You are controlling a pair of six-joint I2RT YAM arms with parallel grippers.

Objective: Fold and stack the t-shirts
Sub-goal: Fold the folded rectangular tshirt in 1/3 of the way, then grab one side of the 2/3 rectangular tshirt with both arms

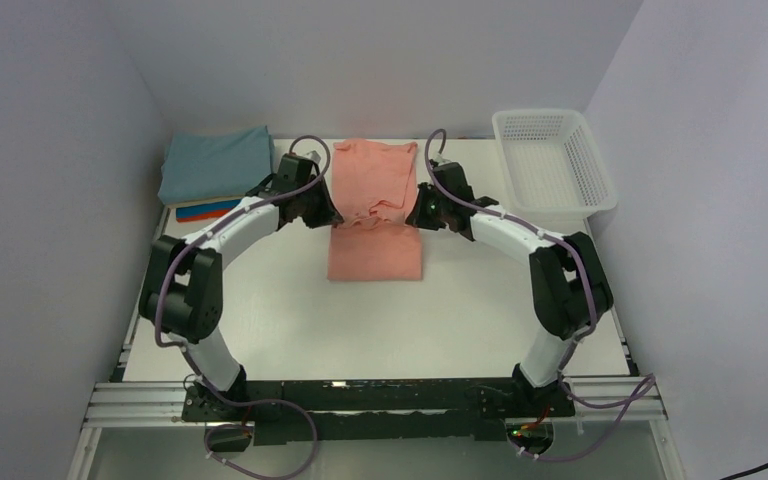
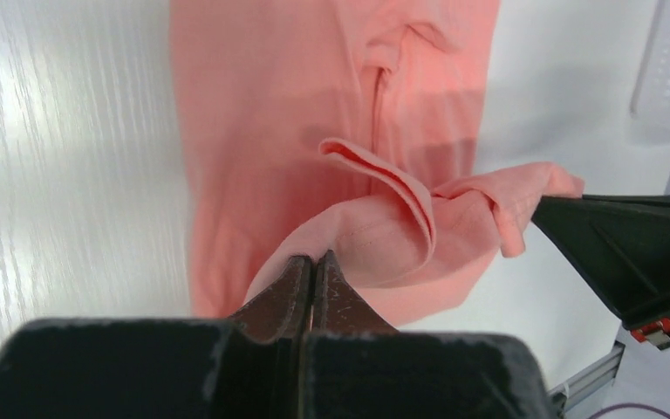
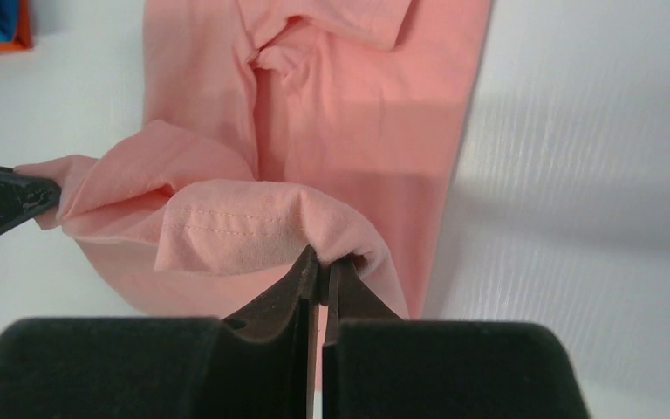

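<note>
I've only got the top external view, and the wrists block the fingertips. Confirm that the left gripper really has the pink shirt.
Observer: In the left wrist view the left gripper is shut, with a fold of the pink shirt pinched at its tips.
Operator: Now check the other side.
Observer: The right wrist view shows the right gripper shut on the shirt's stitched hem.
Operator: Describe the cloth between them.
Observer: It is slack, bunched in loose folds above the flat part, not pulled taut.
</note>
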